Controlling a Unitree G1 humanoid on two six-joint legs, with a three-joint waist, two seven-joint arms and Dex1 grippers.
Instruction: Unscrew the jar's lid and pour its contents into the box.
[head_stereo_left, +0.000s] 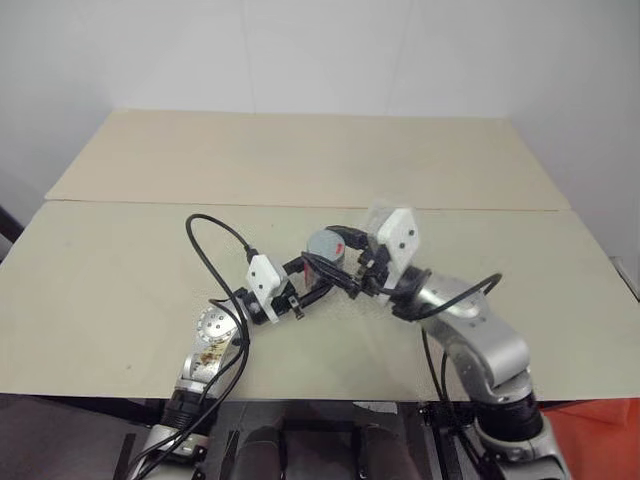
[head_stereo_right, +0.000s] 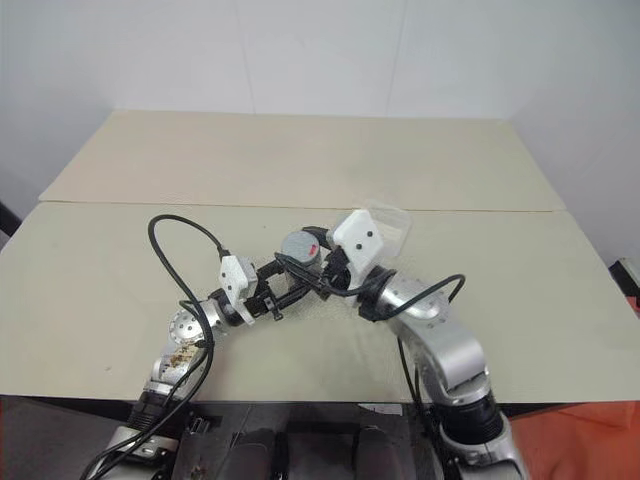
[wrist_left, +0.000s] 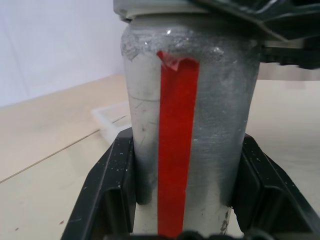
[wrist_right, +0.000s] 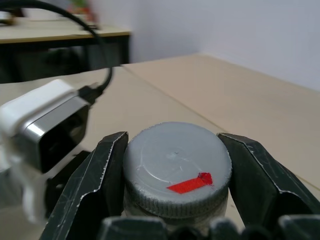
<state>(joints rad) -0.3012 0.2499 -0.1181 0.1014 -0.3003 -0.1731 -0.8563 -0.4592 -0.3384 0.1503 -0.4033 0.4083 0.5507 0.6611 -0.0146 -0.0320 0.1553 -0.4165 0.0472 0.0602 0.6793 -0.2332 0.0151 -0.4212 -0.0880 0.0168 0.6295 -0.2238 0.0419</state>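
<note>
The jar (wrist_left: 190, 125), silvery grey with a red vertical stripe, is held up above the middle of the table between both arms. My left gripper (head_stereo_left: 312, 272) is shut on the jar's body, one black finger (wrist_left: 107, 190) on each side. The grey lid (wrist_right: 177, 162) with its small red mark sits on top of the jar. My right gripper (wrist_right: 175, 142) is shut on the lid's rim, and its fingers (wrist_right: 95, 185) press both sides. The clear box (head_stereo_right: 392, 222) lies on the table just beyond the right wrist and is partly hidden by it.
The beige table (head_stereo_left: 120, 290) is made of two boards with a seam (head_stereo_left: 150, 203) running across behind the grippers. A black cable (head_stereo_left: 215, 250) loops up from the left arm. The white left wrist camera (wrist_right: 45, 125) sits close beside the jar.
</note>
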